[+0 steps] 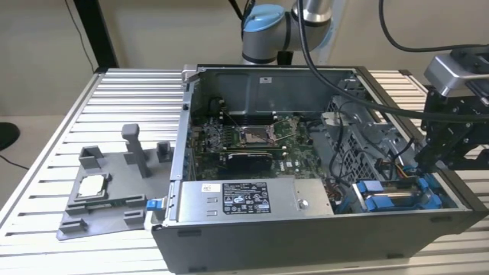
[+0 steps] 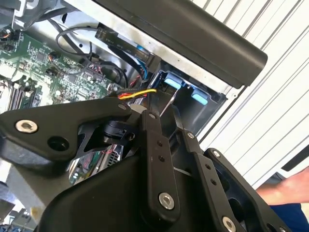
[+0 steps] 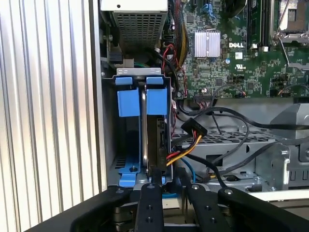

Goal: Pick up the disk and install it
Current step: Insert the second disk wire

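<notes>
Disk (image 3: pixel 153 140) stands edge-on in the case bay, blue carrier tabs showing; tool (image 3: pixel 169 191) open near it.

The flat silver-grey metal disk in its blue plastic carrier frame (image 3: pixel 155 140) stands on edge in the case's corner drive bay; its blue end tabs (image 1: pixel 379 192) show there; yellow and red cables meet its edge.
</notes>
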`<state>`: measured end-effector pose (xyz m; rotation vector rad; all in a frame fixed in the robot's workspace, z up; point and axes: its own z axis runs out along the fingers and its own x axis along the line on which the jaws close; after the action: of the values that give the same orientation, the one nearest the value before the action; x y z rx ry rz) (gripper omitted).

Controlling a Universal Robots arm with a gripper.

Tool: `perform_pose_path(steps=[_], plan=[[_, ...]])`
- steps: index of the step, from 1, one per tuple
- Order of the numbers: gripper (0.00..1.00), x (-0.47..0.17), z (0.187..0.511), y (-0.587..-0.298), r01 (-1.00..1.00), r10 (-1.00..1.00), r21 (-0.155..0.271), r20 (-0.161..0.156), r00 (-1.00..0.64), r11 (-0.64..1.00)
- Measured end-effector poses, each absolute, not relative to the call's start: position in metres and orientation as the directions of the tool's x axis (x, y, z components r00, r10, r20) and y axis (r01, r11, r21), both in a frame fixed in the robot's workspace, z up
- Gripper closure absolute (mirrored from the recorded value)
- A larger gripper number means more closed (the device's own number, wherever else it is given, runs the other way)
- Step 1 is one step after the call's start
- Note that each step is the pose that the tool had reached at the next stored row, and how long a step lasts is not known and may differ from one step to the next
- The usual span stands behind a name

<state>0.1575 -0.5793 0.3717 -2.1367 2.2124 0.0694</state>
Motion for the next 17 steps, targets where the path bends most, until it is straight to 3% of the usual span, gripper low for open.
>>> perform_pose_path(steps=[17], plan=[[0.00, 0.1577, 0.3747, -0.5745, -0.999, -0.997, -0.010, -0.075, -0.035, 0.036]])
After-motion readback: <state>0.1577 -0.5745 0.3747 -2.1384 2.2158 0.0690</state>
